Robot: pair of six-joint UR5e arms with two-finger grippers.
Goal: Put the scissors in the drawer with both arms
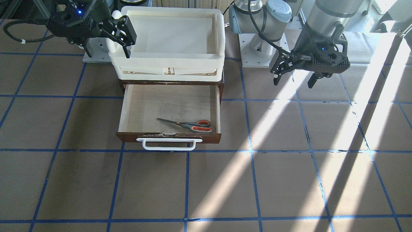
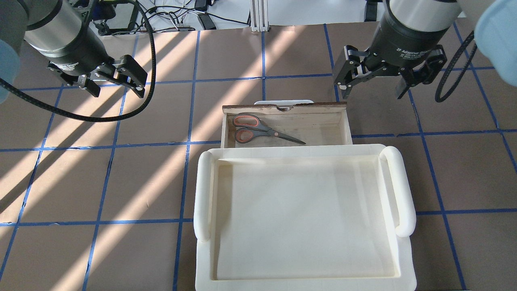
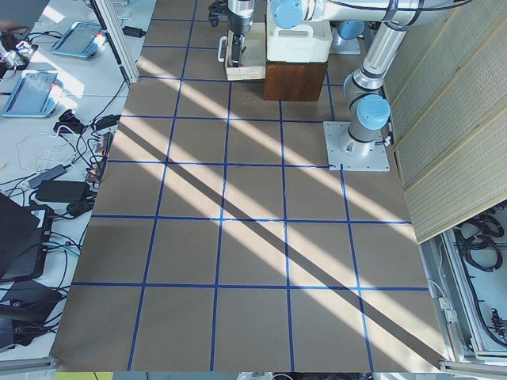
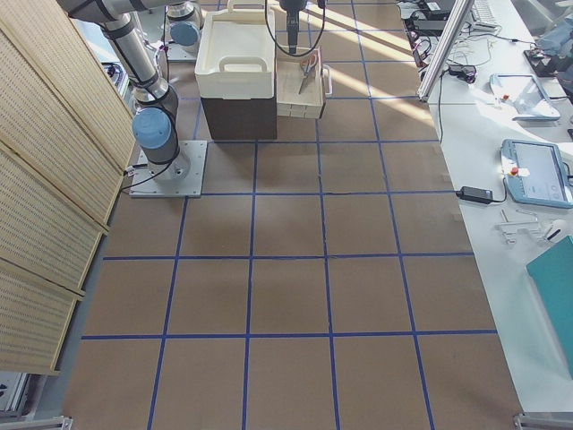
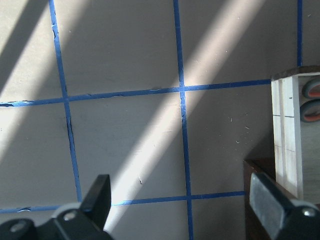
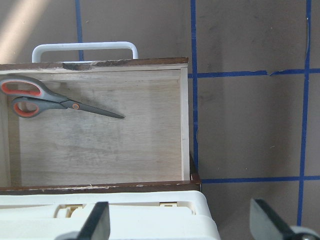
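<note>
Right gripper (image 2: 371,93) reads "2F Adaptive"; scissors (image 2: 264,130) lie in drawer (image 2: 319,129).

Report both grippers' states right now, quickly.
Left gripper: open, holding nothing.
Right gripper: open, holding nothing.

White print on the black body of the right hand (image 2: 371,89) reads "2F Adaptive Gr", and the letters after that cannot be made out. The left hand (image 2: 117,87) carries a similar white line, too small and blurred to read.
</note>
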